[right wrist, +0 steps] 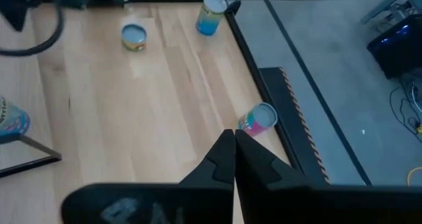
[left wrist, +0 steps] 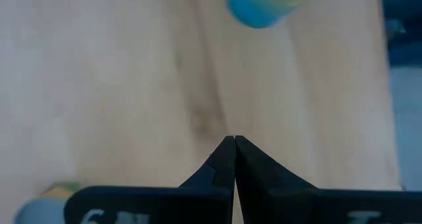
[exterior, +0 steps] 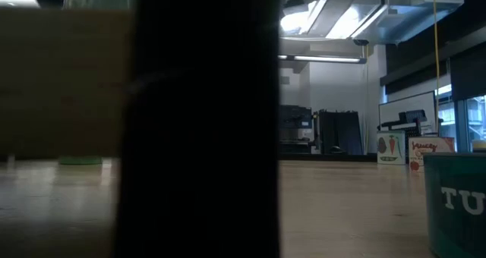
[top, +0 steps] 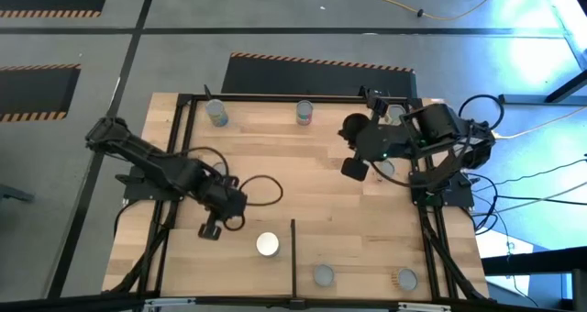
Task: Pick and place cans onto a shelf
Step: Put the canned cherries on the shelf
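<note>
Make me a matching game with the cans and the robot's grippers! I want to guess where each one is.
Things:
1. white-topped can
2. left gripper
3. right gripper
4. can with pink label

Places or states:
A. shut, over the right side of the board
B. beside the black frame at the board's edge
C. next to the thin divider bar
D. shut, just left of the white-topped can

Pairs: 1-C, 2-D, 3-A, 4-B

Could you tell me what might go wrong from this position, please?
The left gripper is shut and empty beside the white-topped can; a sideways move could knock it over. The right gripper, also shut and empty, hangs beside a partly hidden can; descending without opening could tip it. The cable loop near the left arm could snag.
</note>
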You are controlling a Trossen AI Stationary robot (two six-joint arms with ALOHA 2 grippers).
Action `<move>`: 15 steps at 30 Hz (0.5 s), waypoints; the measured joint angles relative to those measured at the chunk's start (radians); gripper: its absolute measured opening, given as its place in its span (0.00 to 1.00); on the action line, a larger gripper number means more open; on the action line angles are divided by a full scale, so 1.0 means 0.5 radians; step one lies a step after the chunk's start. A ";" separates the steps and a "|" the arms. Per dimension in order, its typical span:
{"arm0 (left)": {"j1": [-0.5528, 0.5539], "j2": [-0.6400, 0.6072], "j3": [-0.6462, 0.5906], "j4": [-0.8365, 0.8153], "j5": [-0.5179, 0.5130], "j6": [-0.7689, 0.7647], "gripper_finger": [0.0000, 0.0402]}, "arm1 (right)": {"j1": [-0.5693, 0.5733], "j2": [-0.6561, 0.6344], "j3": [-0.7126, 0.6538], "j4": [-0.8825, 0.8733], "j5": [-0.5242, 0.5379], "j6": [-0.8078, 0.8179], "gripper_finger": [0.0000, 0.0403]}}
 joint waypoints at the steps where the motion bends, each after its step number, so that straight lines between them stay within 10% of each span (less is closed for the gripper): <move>1: -0.021 0.014 0.000 0.022 0.005 -0.006 0.00 | 0.000 -0.012 0.000 0.000 0.003 0.000 0.01; 15: -0.278 0.350 0.000 0.557 -0.006 -0.144 0.00 | 0.000 -0.052 0.001 -0.001 -0.097 -0.004 0.01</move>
